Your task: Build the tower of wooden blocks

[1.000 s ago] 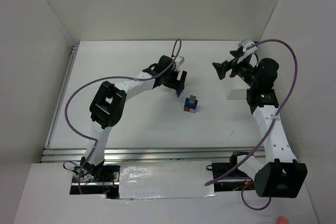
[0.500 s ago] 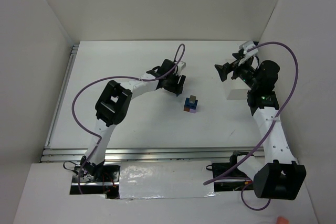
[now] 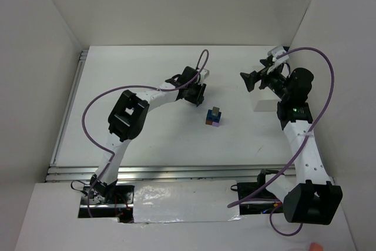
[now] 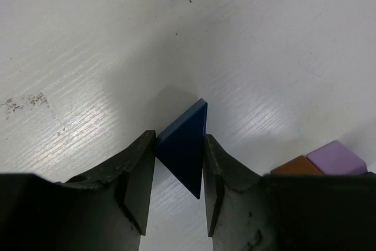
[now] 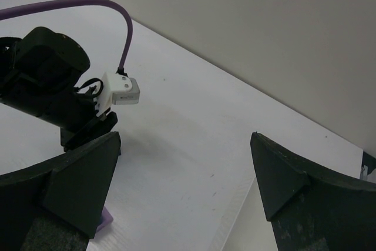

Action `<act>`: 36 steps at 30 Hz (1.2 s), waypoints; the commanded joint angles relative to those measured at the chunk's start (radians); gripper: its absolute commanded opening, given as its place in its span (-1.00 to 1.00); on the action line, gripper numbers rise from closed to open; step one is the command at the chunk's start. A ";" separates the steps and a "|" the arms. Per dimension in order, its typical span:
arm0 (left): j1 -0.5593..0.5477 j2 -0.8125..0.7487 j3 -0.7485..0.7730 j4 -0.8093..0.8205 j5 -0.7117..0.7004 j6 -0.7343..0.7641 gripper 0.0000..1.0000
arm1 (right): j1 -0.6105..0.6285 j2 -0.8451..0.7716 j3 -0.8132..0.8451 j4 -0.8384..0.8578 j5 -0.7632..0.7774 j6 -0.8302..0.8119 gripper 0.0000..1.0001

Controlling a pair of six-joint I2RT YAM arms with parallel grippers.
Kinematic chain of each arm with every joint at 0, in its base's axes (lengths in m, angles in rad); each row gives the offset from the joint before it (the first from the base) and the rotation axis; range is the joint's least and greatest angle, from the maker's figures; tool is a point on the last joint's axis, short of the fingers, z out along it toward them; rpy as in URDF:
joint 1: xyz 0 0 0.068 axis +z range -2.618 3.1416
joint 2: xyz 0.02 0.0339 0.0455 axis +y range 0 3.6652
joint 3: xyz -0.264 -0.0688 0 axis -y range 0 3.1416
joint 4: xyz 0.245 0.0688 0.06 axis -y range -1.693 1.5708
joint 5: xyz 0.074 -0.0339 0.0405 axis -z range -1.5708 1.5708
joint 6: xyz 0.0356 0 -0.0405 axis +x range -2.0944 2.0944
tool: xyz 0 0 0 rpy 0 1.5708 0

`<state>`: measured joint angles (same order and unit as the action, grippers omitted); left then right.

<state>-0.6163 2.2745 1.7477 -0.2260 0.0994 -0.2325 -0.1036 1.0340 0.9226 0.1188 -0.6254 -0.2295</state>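
Note:
The wood block tower (image 3: 214, 116) is a short stack near the table's middle, lavender and brown-orange at the bottom, grey and blue on top. Its brown-orange block (image 4: 297, 166) and lavender block (image 4: 336, 157) show at the right edge of the left wrist view. Just up-left of the tower, my left gripper (image 3: 197, 95) is low over the table and shut on a dark blue triangular block (image 4: 185, 145), which is pinched between the two fingers (image 4: 140, 168). My right gripper (image 3: 249, 80) hangs open and empty at the right, well off the tower, its fingers (image 5: 82, 174) wide apart.
A white rectangular tray (image 3: 264, 101) lies at the right, under the right arm. White walls close the table in at the back and on both sides. In the right wrist view the left arm's wrist (image 5: 47, 80) and a corner of the lavender block (image 5: 104, 220) show.
The left gripper went from wide open to shut on the blue triangular block and shifted slightly. The right arm and the tower have barely moved.

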 commanded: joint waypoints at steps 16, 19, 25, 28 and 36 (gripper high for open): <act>0.036 -0.457 -0.292 0.123 -0.076 0.286 -0.40 | 0.011 -0.003 -0.013 0.010 -0.209 0.122 0.99; 0.035 -0.593 -0.431 0.183 0.029 0.351 -0.37 | 0.059 0.004 -0.019 0.001 -0.282 0.192 0.99; -0.031 -0.975 -0.646 0.240 0.163 0.473 -0.24 | 0.186 0.053 -0.002 0.018 -0.416 0.367 1.00; -0.063 -1.052 -0.660 0.177 0.160 0.522 -0.23 | 0.275 0.113 0.070 -0.057 -0.482 0.394 1.00; -0.120 -1.084 -0.628 0.063 0.097 0.644 -0.24 | 0.323 0.155 0.174 -0.078 -0.631 0.528 0.99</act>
<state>-0.7193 1.1854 1.0992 -0.1329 0.2134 0.3336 0.2047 1.1976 1.0409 0.0216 -1.1633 0.2028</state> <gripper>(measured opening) 0.461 0.996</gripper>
